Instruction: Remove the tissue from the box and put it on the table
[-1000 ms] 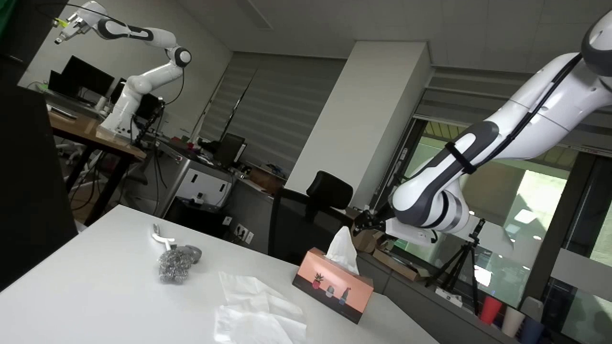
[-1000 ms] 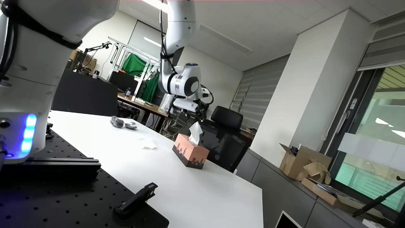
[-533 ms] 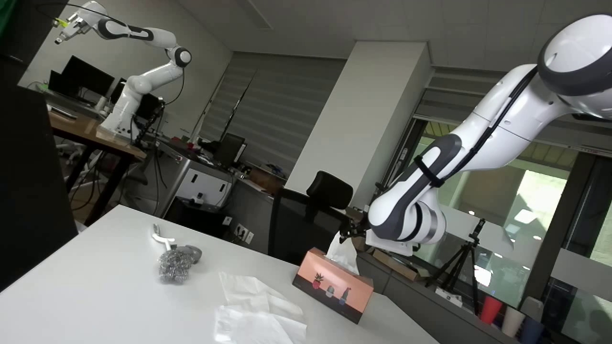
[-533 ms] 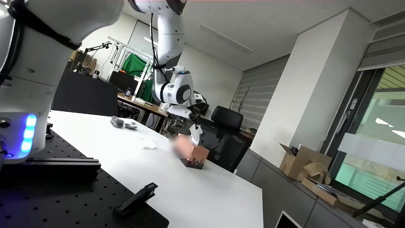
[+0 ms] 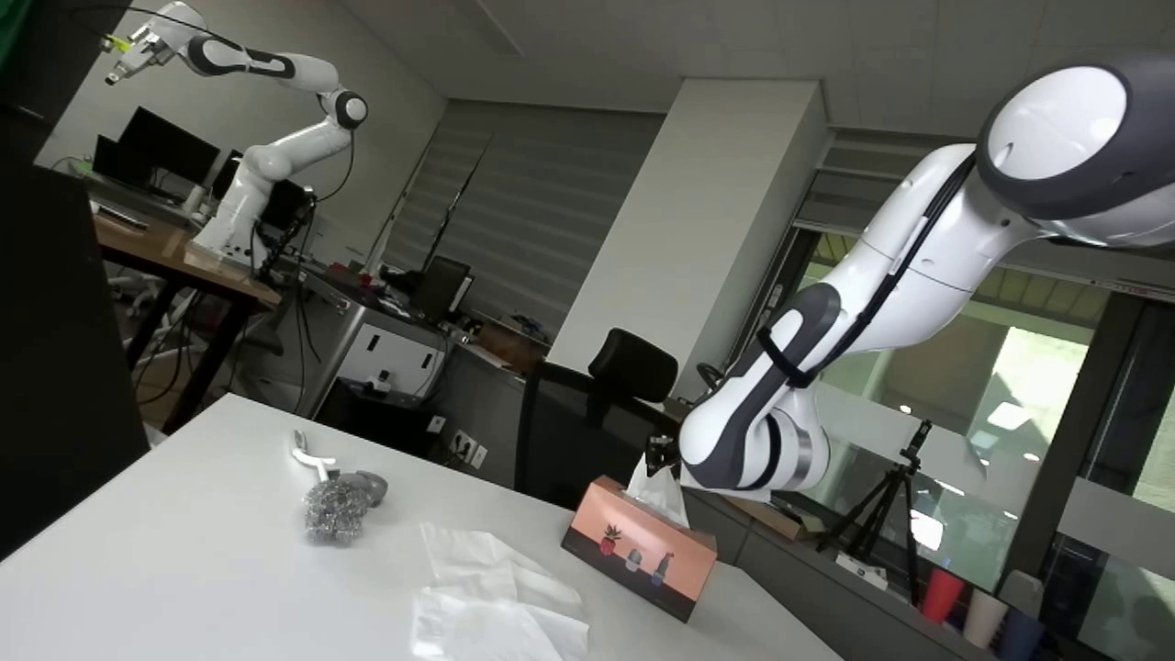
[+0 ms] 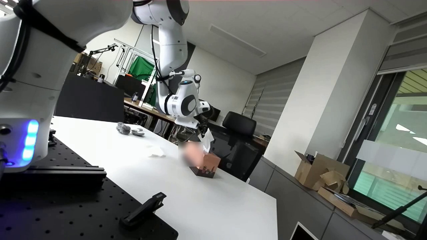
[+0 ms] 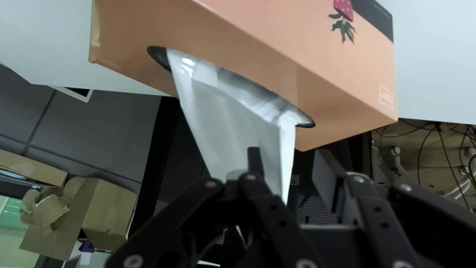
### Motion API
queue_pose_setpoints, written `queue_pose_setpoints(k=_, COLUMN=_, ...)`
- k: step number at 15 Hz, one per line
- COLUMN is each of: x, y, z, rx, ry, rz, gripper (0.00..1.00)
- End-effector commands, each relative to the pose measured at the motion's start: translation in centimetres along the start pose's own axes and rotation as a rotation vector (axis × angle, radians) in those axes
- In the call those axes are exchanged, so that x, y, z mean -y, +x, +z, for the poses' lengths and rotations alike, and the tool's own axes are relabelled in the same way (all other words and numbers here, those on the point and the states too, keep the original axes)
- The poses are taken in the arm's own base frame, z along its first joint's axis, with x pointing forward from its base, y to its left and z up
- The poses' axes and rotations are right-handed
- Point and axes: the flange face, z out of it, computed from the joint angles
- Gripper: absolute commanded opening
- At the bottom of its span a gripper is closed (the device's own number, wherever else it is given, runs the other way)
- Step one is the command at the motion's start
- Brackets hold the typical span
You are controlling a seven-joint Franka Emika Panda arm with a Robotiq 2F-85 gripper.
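A white tissue (image 7: pixel 223 123) stands up out of the slot of a peach-coloured tissue box (image 7: pixel 334 74) in the wrist view. My gripper (image 7: pixel 289 158) is at the tissue's upper end, its jaws apart. The tissue's bright edge lies in the gap, nearer the left finger, while the right finger (image 7: pixel 319 178) is clear of it. In an exterior view the gripper (image 5: pixel 661 454) overlaps the peak of the tissue (image 5: pixel 657 496) above the box (image 5: pixel 633 551). A blurred patch hides part of the box (image 6: pixel 207 163) in an exterior view. The box rests on the white table (image 5: pixel 229 551).
Crumpled white tissues (image 5: pixel 500 588) lie flat on the table in front of the box. Farther off are a grey scrubber (image 5: pixel 335 509) and a light-coloured hooked item (image 5: pixel 312 456). A black office chair (image 5: pixel 587 431) stands just beyond the table edge behind the box.
My arm has moved down and to the left in both exterior views, bringing the gripper from above the tissue to its top end. The box and table items have stayed put.
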Motion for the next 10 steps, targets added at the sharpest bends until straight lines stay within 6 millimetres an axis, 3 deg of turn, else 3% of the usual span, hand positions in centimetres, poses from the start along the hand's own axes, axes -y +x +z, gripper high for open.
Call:
queue_pose_setpoints(k=1, x=0.1, y=1.0, z=0.5, rx=-0.034, ry=-0.03, rz=-0.011, gripper=0.11)
queue_pose_setpoints(k=3, x=0.0, y=1.0, z=0.5, rx=-0.033, ry=-0.047, rz=-0.022, gripper=0.01)
queue_pose_setpoints(k=6, x=-0.1, y=1.7, z=0.1, rx=-0.009, ry=-0.077, rz=-0.031, gripper=0.0)
queue_pose_setpoints(k=10, x=-0.2, y=4.1, z=-1.0, rx=0.042, ry=-0.104, rz=-0.037, gripper=0.0)
